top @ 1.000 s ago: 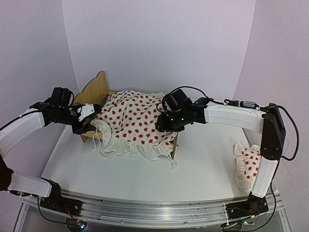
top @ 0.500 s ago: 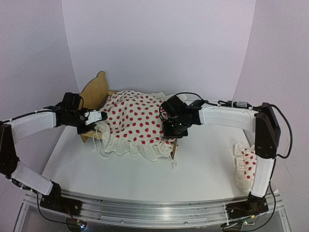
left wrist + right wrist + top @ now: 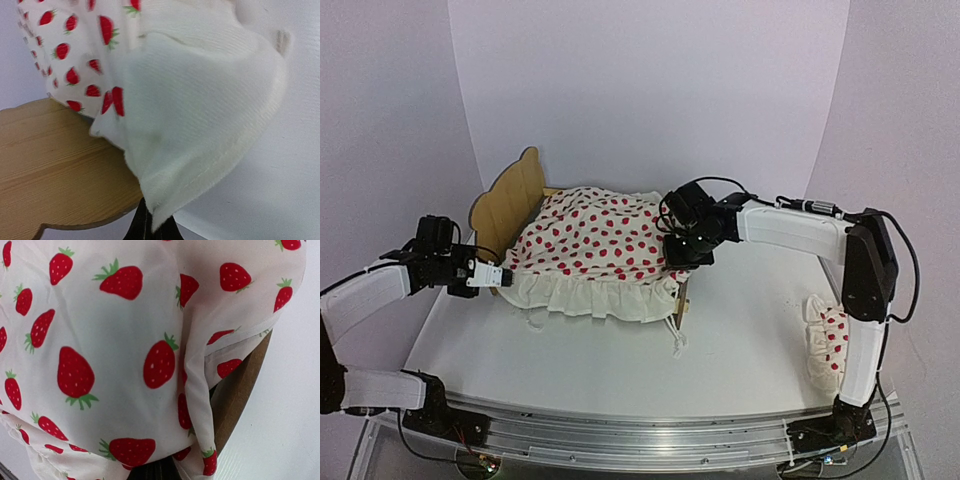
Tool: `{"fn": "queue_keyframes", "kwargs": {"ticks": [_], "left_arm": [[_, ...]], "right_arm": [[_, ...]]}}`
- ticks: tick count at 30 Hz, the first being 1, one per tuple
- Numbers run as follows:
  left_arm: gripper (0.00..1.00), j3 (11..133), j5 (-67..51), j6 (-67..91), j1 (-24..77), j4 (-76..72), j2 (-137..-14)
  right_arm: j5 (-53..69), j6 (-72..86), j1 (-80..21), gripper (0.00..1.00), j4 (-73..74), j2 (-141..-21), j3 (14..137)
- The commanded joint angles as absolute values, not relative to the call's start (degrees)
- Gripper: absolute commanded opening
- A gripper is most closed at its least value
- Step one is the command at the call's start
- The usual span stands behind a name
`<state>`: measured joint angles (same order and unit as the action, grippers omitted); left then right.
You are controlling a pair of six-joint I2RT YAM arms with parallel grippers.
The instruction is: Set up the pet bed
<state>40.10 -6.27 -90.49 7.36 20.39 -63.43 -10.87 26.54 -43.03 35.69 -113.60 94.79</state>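
Plywood pet bed sits on the worktop, draped with a strawberry-print duvet. Just beside its headboard, the left gripper is clamped on the duvet's white ruffled corner. At its footboard, the right gripper pinches the duvet's printed edge. A matching pillow lies well apart, right of the bed.

The left pincer, spread wide a second ago by the headboard of the pet bed, now pinches the ruffled corner of the strawberry-print duvet and has drawn back to the left. The right pincer has clamped onto the duvet at the foot end, and the bunched cloth now lies stretched flatter between them.
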Motion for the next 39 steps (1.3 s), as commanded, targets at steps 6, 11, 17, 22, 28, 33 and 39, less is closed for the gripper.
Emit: {"fn": "queue_keyframes", "kwargs": {"ticks": [6, 11, 17, 22, 28, 33, 39], "left_arm": [[0.02, 34.55, 0.88, -102.48, 6.40, 9.61, -68.29], [0.36, 36.25, -5.16, -100.66, 6.49, 14.85, -64.81], [0.62, 44.11, -14.06, -95.26, 6.50, 35.53, -59.99], [0.72, 57.72, -26.84, -72.82, 6.50, 44.01, -62.35], [0.83, 79.72, -16.05, -36.27, 6.40, 39.47, -76.63], [0.92, 90.17, -8.75, -31.05, 6.34, 43.87, -85.58], [0.93, 89.44, -2.93, -30.45, 5.42, 40.69, -91.09]], "right_arm": [[-4.69, 23.25, -41.66, 0.04, 36.94, -116.89, 99.59], [-1.92, 22.64, -41.58, 0.29, 36.99, -112.91, 98.49], [1.50, 22.53, -37.14, 0.55, 37.22, -105.17, 95.24], [3.44, 22.98, -32.63, 0.61, 37.59, -104.83, 95.61], [2.72, 22.35, -28.71, 0.60, 37.59, -114.08, 104.41], [1.68, 21.96, -25.79, 0.54, 37.80, -123.63, 113.60], [4.47, 20.41, -25.69, 0.49, 38.36, -126.85, 113.54]]}}
